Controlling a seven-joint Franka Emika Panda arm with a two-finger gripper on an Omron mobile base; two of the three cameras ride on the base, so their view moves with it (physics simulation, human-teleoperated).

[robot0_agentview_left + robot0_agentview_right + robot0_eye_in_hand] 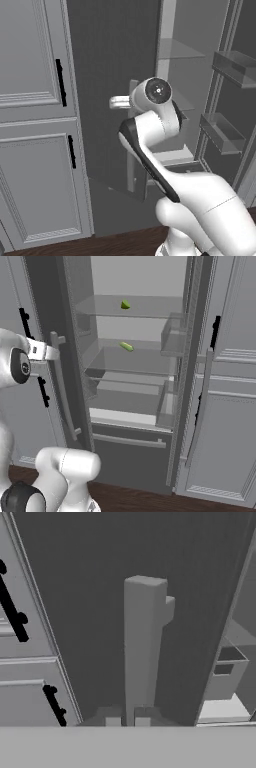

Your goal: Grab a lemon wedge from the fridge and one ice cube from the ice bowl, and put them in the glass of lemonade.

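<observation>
Lemon wedge point(125, 304): we see a small yellow-green piece on the upper shelf inside the fridge point(70, 316), toward the back; a second, longer piece point(126, 346) lies on the shelf below it.
Fridge: both doors stand open, shelves exposed, door bins on the right door.
Key relation: we judge the wedge lies to the right of the gripper point(128, 721) and deeper in, past the left door's edge; the hand must leave the door handle point(142, 652) and swing right into the opening.
Long axis: the lower piece runs slantwise across its shelf; the upper one is too small to tell.
Gripper: fingertips nearly together near the top of the pale handle bar; whether they pinch the bar or only touch it we cannot tell.
Arm pose: elbow raised in front of the left door, forearm reaching level toward the handle, wrist against the bar.
Cabinets point(35, 125): panelled, left of the fridge, black handles, shut.
</observation>
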